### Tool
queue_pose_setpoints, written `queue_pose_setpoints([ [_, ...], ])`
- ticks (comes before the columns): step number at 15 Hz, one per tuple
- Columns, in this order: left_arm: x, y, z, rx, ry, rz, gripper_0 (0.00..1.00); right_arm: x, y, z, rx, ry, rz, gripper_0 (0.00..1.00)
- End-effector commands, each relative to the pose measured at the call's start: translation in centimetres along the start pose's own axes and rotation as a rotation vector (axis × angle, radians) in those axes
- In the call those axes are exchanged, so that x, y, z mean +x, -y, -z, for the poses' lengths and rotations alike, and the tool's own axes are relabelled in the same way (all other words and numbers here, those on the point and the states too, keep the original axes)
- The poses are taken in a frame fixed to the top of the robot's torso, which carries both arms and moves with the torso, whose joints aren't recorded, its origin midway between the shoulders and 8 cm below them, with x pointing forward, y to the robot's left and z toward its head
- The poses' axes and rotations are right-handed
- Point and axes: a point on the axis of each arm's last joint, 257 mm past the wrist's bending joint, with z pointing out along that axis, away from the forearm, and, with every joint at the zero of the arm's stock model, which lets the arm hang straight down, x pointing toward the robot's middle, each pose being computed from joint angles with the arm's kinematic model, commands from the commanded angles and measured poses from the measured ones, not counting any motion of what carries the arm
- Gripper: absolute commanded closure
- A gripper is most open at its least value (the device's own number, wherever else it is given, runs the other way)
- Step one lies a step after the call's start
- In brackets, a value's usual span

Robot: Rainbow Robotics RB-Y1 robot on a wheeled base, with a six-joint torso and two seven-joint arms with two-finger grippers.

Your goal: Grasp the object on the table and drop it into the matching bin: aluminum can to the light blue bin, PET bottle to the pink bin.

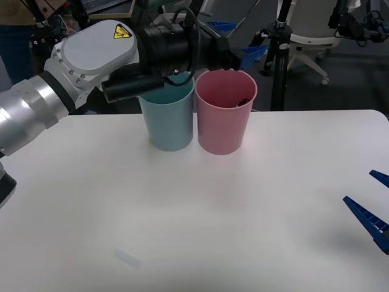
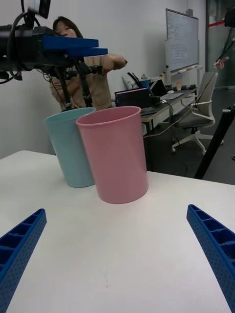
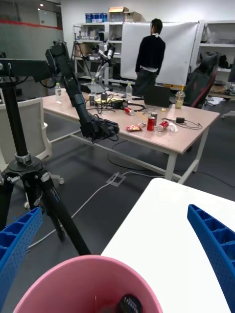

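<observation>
1. My left gripper hangs over the pink bin, jaws released and holding nothing.
2. The PET bottle lies inside the pink bin, its black cap visible near the bottom.
3. The drop looks done; the sound next move is to draw back left at the same height, since the gripper is already clear of both bins.
4. My right gripper rests open near the tabletop edge, well apart from both bins.

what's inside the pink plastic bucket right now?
A dark object with a round black cap lies at the bottom of the pink plastic bucket, likely the small bottle. The rim hides the rest. The left pincer hovers open above it.
</observation>
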Motion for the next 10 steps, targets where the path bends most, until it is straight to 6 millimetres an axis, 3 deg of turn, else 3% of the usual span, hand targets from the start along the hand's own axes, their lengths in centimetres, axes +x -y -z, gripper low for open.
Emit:
queue_pose_setpoints([
  [1, -0.3, -1.2, 2.1, 0.02, -0.007, -0.03, 0.0, 0.0, 0.0, 0.0, 0.0, 0.0, 0.0, 0.0],
  [10, -1.2, -2.4, 10.1, 0.048, 0.03, -0.1, 0.0, 0.0, 0.0, 0.0, 0.0, 0.0, 0.0, 0.0],
])
